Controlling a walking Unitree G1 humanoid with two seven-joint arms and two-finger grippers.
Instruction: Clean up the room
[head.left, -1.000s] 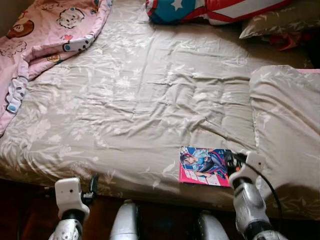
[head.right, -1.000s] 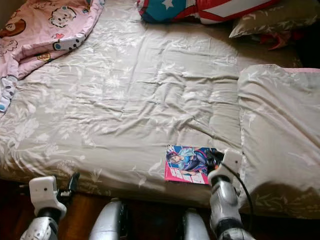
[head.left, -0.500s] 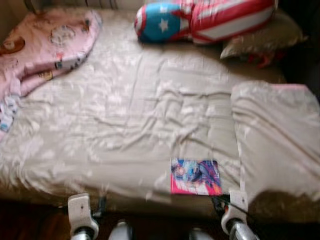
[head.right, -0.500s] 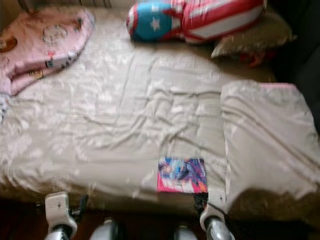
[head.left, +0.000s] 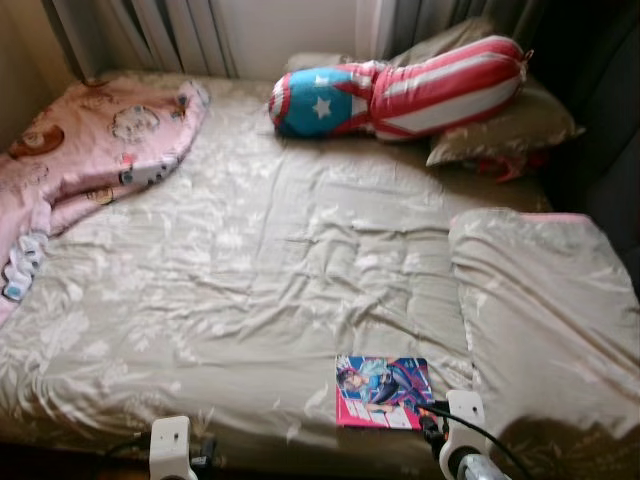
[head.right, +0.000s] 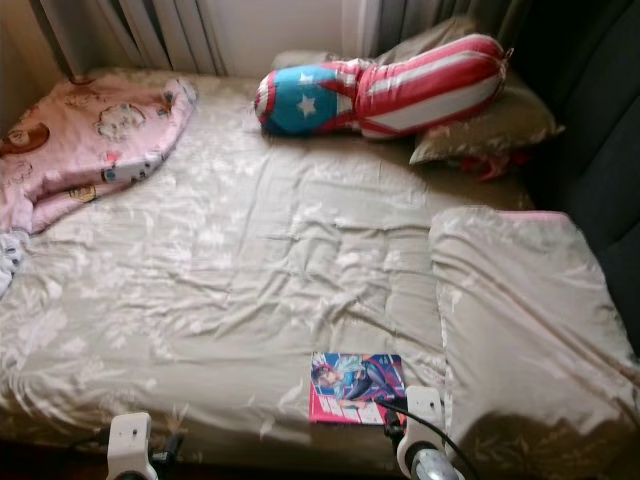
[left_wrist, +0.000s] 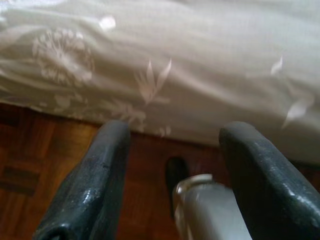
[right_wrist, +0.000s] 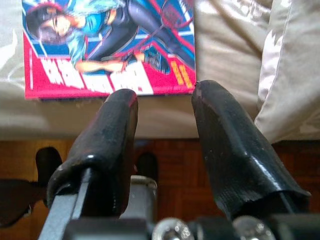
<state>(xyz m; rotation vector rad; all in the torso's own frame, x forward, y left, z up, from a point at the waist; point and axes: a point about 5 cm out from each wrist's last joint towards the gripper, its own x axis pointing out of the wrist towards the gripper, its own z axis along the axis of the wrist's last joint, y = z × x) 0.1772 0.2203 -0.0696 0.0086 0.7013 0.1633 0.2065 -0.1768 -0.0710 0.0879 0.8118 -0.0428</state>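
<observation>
A comic book (head.left: 385, 392) with a pink and blue cover lies flat near the front edge of the bed (head.left: 250, 270). My right gripper (right_wrist: 165, 92) hangs just off that edge, by the book's near right corner (right_wrist: 107, 47), open and apart from the book. It sits over the wooden floor, and its wrist (head.left: 458, 440) shows at the bottom of the head view. My left gripper (left_wrist: 172, 145) is open and empty, low in front of the bed's side, at the bottom left (head.left: 200, 455).
A pink cartoon blanket (head.left: 90, 150) is bunched at the far left. A star-and-stripes bolster (head.left: 400, 95) and a beige pillow (head.left: 505, 125) lie at the head. A folded beige duvet (head.left: 545, 310) covers the right side. Parquet floor (left_wrist: 30, 150) runs under the bed edge.
The camera has pulled back and tilted up, bringing the head of the bed into view. My right gripper has drawn back from the book's right edge to off the bed's front edge.
</observation>
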